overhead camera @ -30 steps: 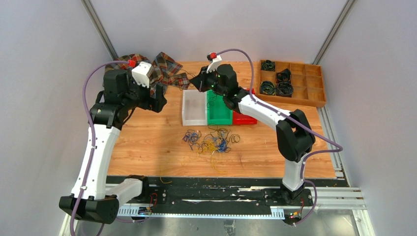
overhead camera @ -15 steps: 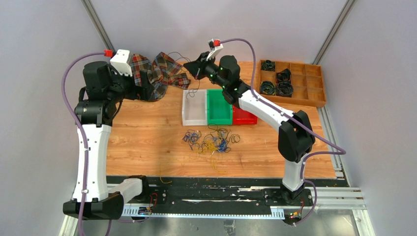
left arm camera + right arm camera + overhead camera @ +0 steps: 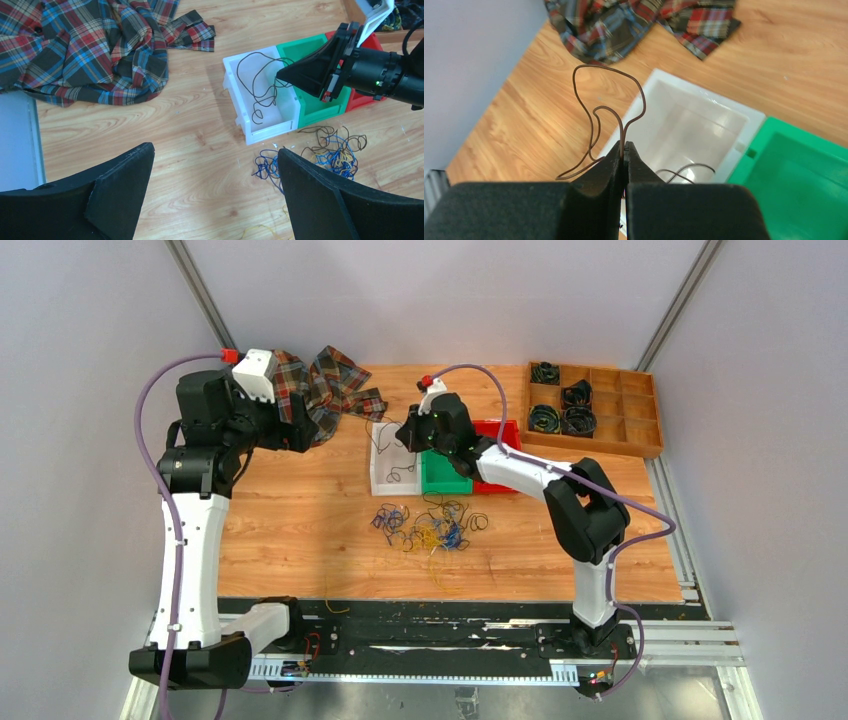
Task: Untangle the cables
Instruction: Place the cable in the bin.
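Cable pile (image 3: 430, 528) sits loose on the table (image 3: 300, 530), just on the near side of the white bin (image 3: 395, 487) and green bin (image 3: 447, 480), not touching them. Blue strands are at its left, yellow in the middle, dark loops at its right. The pile spreads wider left-right than deep, and one yellow strand trails toward the table's near edge. There is bare wood left of the pile and on its near side; the bins close off the far side. One dark cable (image 3: 583, 65) is out of the pile, pinched in the right gripper (image 3: 625, 150), whose jaws are pressed together on it above the white bin's right rim. From the pinch it loops up and out toward the shirt (image 3: 330, 380). Its lower part droops into the white bin and runs roughly along the bin's length, with a curled end near the bin's near wall. Red bin (image 3: 500, 430) is right of the green one, mostly hidden by the right arm. Wooden tray (image 3: 640, 445) is at the far right corner, well apart. Left gripper (image 3: 215, 150) hangs high over the left table by the shirt, jaws spread wide, holding nothing.
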Motion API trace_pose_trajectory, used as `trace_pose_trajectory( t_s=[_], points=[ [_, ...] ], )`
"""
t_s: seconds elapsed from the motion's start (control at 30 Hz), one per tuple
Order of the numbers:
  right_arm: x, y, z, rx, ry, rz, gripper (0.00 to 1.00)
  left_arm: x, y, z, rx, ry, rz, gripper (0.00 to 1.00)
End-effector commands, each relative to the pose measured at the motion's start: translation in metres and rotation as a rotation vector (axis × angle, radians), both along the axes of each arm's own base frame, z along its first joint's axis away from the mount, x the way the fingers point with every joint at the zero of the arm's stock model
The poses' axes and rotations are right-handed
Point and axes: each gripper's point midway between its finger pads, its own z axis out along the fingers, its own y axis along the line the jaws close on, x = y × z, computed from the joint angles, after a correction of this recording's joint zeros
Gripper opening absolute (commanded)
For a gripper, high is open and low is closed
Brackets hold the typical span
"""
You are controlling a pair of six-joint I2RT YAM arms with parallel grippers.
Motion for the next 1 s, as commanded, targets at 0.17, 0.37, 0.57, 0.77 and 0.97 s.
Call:
trace_pose_trajectory(
  t_s=[0.17,0.37,0.57,0.77,0.97],
  points=[
    [-0.009,-0.037,-0.034,-0.428,0.048,-0.063,0.01,-0.003,-0.003,0.018,0.001,-0.07,-0.031,0.98],
    [-0.008,-0.047,-0.057,-0.619,0.077,-0.075,0.01,-0.005,-0.005,0.016,-0.008,-0.065,-0.04,0.98],
    [-0.004,-0.034,-0.073,-0.663,0.113,-0.025,0.01,-0.006,-0.006,0.016,0.005,-0.07,-0.055,0.98],
    [0.004,-0.013,-0.071,-0.644,0.09,0.004,0.11,-0.006,-0.006,0.012,0.021,-0.076,-0.068,0.98],
    [0.005,-0.001,-0.051,-0.588,0.067,0.028,0.52,-0.005,-0.007,0.011,0.029,-0.077,-0.08,0.98]
  ],
)
